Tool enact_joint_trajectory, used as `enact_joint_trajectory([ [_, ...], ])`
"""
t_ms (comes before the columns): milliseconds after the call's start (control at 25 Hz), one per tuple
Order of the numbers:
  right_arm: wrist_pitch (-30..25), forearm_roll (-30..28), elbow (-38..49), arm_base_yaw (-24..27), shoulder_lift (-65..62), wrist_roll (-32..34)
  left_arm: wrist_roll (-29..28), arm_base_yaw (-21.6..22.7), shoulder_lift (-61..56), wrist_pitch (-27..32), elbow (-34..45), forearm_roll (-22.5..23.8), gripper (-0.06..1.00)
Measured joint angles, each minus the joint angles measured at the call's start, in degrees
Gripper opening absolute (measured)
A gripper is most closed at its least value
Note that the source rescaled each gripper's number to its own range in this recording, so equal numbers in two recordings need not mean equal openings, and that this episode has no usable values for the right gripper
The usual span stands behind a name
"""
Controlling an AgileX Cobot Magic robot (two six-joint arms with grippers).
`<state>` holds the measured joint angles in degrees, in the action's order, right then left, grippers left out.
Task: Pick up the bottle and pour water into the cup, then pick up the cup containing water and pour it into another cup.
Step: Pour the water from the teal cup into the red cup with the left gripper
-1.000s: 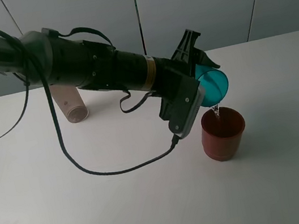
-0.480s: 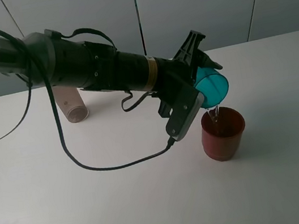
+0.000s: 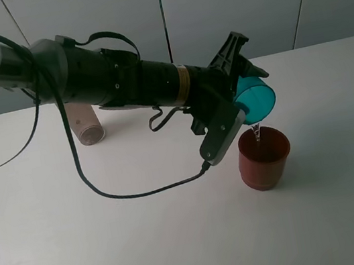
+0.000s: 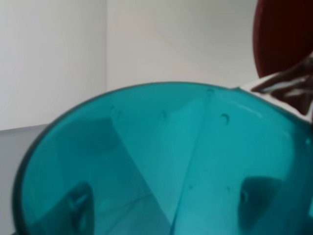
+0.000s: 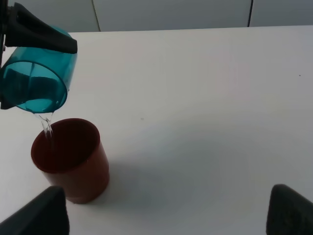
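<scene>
**Teal cup tipped over the red-brown cup**

From the high camera we see the left gripper [image 3: 243, 70] clamped on the teal cup [image 3: 256, 100], tilted mouth-down just above the red-brown cup [image 3: 263, 157], which stands upright on the white table [image 3: 181, 240]. A thin stream of water [image 3: 257, 134] falls between them. The bottle [image 3: 83, 124] stands upright well apart, behind the arm.

Through the left wrist camera we see the teal cup's interior [image 4: 161, 166] filling the view.

Through the right wrist camera we see the teal cup [image 5: 36, 85] above the red-brown cup [image 5: 73, 159]. The right gripper [image 5: 166, 210] stands spread wide, its fingertips [image 5: 39, 215] holding nothing.
</scene>
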<state>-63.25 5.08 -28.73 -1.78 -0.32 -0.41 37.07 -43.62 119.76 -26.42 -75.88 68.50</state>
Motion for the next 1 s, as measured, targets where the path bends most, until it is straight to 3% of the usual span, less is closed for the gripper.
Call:
enact_joint_trajectory([
  [1000,0.0,0.0,0.0,0.0,0.0,0.4,12.3,-0.3,0.0,-2.7,0.0,-1.5,0.17],
])
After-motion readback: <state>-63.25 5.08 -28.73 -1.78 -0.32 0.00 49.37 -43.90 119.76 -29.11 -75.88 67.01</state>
